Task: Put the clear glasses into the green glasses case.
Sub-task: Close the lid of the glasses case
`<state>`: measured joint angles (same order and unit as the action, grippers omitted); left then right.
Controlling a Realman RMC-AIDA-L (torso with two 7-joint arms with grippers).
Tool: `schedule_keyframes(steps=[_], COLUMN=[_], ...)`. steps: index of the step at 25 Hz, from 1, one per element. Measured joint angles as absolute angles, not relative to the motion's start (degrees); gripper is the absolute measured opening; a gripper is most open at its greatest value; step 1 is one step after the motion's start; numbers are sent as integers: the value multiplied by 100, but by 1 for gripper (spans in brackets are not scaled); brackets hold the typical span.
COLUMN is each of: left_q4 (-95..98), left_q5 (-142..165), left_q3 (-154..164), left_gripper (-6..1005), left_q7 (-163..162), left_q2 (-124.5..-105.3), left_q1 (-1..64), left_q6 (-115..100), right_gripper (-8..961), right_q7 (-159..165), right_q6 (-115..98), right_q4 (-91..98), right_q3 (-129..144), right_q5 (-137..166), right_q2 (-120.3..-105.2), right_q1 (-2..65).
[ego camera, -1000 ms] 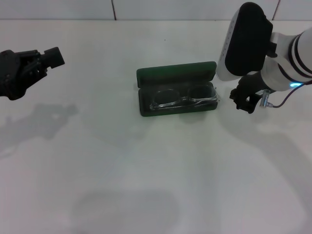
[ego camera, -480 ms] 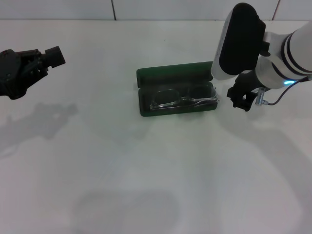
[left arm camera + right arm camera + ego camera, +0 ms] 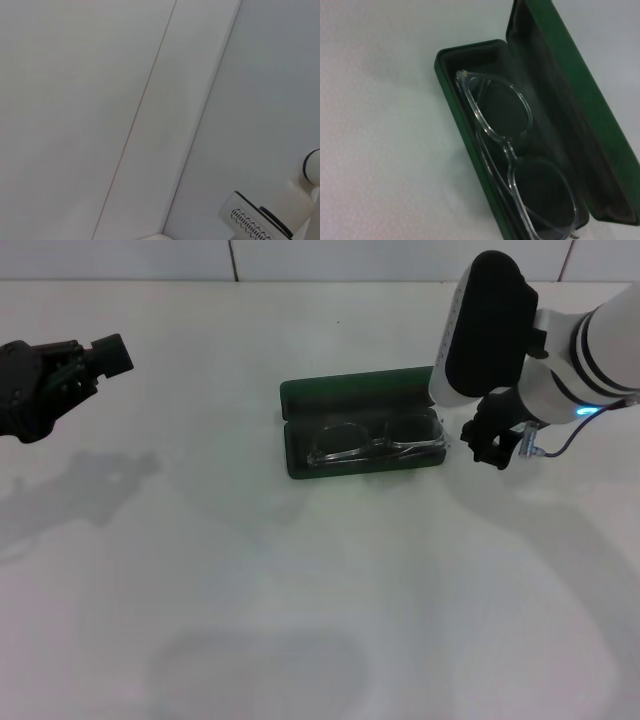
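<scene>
Right gripper [image 3: 493, 445]: you couldn't tell whether it was spread or pinched, nothing seen held | clear glasses [image 3: 512, 162] lay inside the open green glasses case [image 3: 361, 423] just beside it | risk: clipping the upright lid would shove the case | left gripper [image 3: 105, 356] parked far off

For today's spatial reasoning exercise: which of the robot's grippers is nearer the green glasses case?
Right. The right gripper hangs just beside the green glasses case; the left gripper sits far off at the table's left edge.
</scene>
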<state>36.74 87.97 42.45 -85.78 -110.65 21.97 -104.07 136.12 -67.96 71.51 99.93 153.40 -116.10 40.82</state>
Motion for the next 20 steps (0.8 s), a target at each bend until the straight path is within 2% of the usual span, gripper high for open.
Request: schedule_keyframes(steps=[20], left_q4=[3621], left_q5=[8797], left_q3=[4231], left_gripper=[49], left_q7=[-8578], left_q2=[-11074], left_q1=[2179], left_q6=[-10406], right_gripper=[9], right_q7=[13393], right_q6=[-6445], right_q4=[6877], right_q3=[10002], right_q5=[15140], right_q2=[-11607], right_q1=[4114])
